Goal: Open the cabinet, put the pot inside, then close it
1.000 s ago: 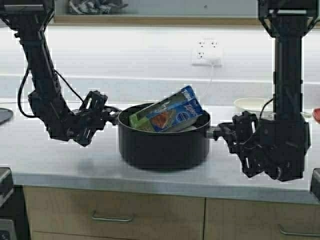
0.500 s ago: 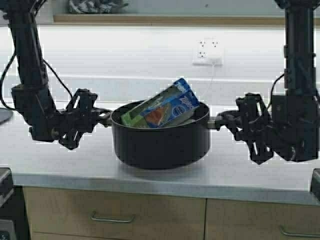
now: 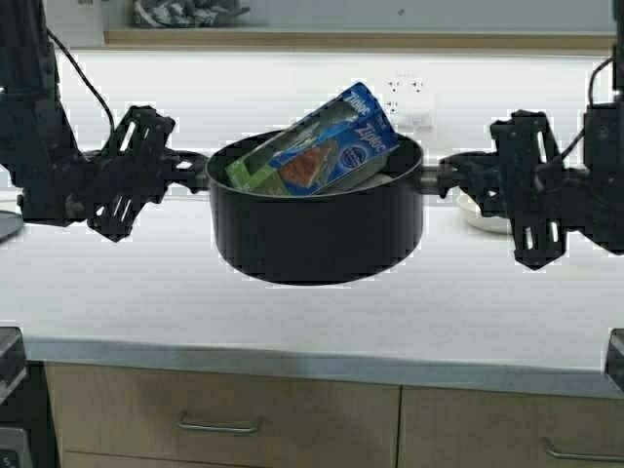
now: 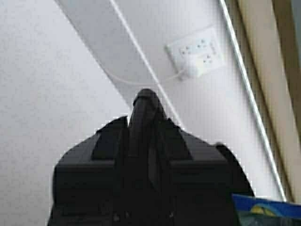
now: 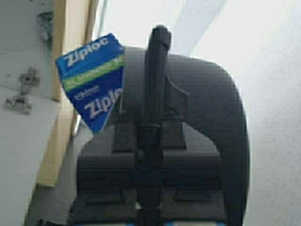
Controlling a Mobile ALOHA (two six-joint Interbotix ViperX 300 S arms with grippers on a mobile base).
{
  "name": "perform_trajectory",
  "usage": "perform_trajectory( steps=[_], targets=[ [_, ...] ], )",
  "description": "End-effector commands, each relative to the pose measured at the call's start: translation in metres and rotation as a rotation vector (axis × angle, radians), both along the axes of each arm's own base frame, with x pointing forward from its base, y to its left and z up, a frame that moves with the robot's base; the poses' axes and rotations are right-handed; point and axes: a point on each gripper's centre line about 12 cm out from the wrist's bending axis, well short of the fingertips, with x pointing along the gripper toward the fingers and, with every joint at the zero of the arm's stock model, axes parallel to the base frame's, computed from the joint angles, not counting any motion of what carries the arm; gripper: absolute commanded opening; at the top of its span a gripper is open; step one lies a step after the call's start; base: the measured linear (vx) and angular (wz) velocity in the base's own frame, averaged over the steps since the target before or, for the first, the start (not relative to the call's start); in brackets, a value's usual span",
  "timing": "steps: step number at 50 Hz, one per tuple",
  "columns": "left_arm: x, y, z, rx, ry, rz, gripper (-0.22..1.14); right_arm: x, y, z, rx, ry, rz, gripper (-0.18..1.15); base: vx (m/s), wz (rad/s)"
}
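Note:
The black pot (image 3: 317, 234) hangs in the air above the counter, level, with a blue-green Ziploc packet (image 3: 327, 146) leaning out of it. My left gripper (image 3: 190, 168) is shut on the pot's left side handle. My right gripper (image 3: 444, 175) is shut on the right one. The left wrist view shows my left gripper (image 4: 146, 101) closed over the handle, the pot (image 4: 84, 179) dark below it. In the right wrist view my right gripper (image 5: 159, 37) clamps the other handle beside the packet (image 5: 91, 80). The cabinet's (image 3: 341, 39) tan lower edge and pale inside cross the top; its hinge (image 5: 21, 96) shows nearby.
The pale counter (image 3: 292, 312) lies under the pot, with tan drawers (image 3: 219, 424) below its front edge. A white dish (image 3: 483, 210) sits at the back right behind my right gripper. A wall outlet (image 3: 405, 102) with a plugged cord is behind the pot.
Both arms have lifted the pot off the counter, and it now hangs well above where it stood. The grips on the two handles are unchanged.

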Motion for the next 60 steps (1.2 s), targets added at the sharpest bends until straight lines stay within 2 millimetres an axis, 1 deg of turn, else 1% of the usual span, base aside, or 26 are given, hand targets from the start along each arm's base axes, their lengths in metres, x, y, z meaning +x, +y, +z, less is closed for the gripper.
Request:
perform_trajectory(
  steps=[1,12,20,25,31,41,47,54,60],
  targets=[
    [-0.023,-0.012,0.041,0.009,-0.120,-0.057,0.02,-0.014,0.006,0.021,-0.023,-0.062,0.051,0.05,-0.01,-0.01],
    [-0.051,-0.002,0.071,-0.003,-0.163,-0.056,0.02,-0.035,0.004,0.047,0.020,-0.102,0.074,0.06,-0.01,-0.01],
    [-0.060,-0.003,0.087,-0.016,-0.193,-0.069,0.02,-0.040,-0.001,0.067,0.056,-0.156,0.055,0.06,-0.01,-0.01],
    [-0.058,-0.009,0.094,-0.016,-0.178,-0.088,0.02,-0.039,-0.002,0.073,0.101,-0.145,0.045,0.06,-0.02,-0.02],
    [-0.052,-0.020,0.103,-0.002,-0.137,-0.110,0.02,-0.036,-0.001,0.076,0.153,-0.116,0.044,0.06,-0.02,-0.02],
    [-0.040,-0.030,0.137,-0.011,-0.153,-0.117,0.02,-0.032,0.000,0.088,0.192,-0.147,0.047,0.06,-0.03,-0.02],
    [-0.032,-0.034,0.156,-0.002,-0.145,-0.117,0.02,-0.029,0.002,0.103,0.223,-0.172,0.054,0.06,-0.02,-0.02],
    [-0.030,-0.038,0.167,0.000,-0.148,-0.126,0.02,-0.023,0.004,0.121,0.208,-0.167,0.049,0.06,-0.01,-0.01],
    [-0.030,-0.042,0.179,-0.011,-0.167,-0.136,0.02,-0.019,0.005,0.143,0.206,-0.192,0.045,0.06,0.00,0.00]
  ],
)
